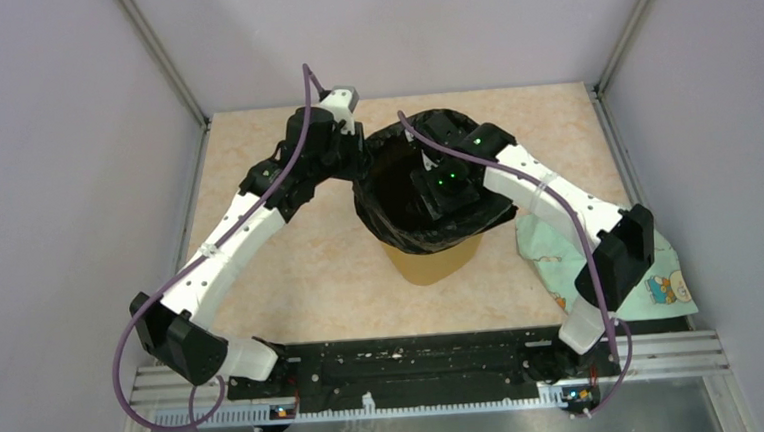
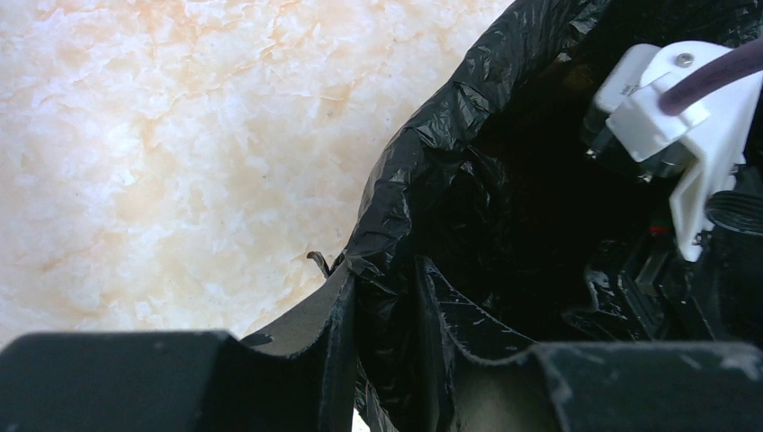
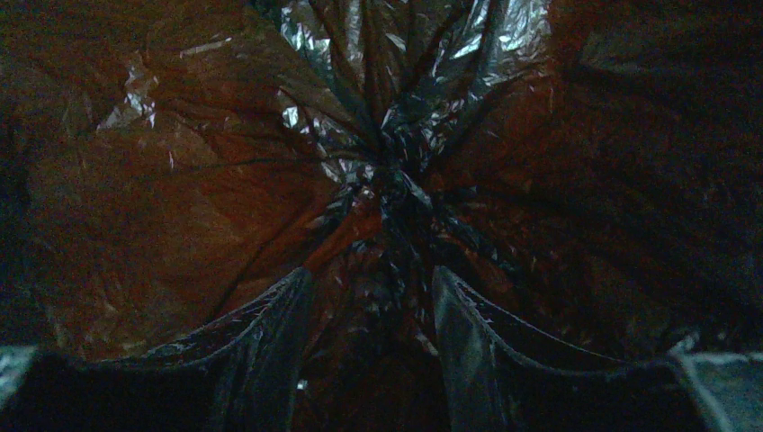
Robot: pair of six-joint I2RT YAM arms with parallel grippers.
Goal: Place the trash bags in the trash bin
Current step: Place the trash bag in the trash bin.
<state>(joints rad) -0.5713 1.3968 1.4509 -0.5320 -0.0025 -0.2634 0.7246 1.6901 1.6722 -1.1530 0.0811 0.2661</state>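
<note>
Trash bin (image 1: 431,263): mustard yellow, upright mid-surface, between the two arms. Only its lower front wall shows in the top view.

Trash bag (image 1: 390,215): glossy black, sits inside the bin as a liner. Its mouth is open and the rim is folded out over the bin's top edge all round, hiding the upper wall. Film crinkled, hem uneven.

Left gripper (image 1: 361,161): at the bag's left rim, outside the bin. In the left wrist view the left gripper (image 2: 382,270) has its jaws opening around a bunched fold of the trash bag (image 2: 432,180), letting go of the rim. Marbled beige surface (image 2: 162,135) lies to that side.

Right gripper (image 1: 445,197): reaches down through the bag's mouth, inside the bin. In the right wrist view the right gripper (image 3: 371,274) has its jaws standing apart, tips aimed at the gathered star seam at the bottom of the trash bag (image 3: 180,180). The view is very dark, with film showing reddish-brown. Cannot tell whether the tips touch the film.

Cloth (image 1: 551,256): pale green, cartoon print, lies flat on the surface (image 1: 291,272) to the right of the bin, partly under the right arm.
</note>
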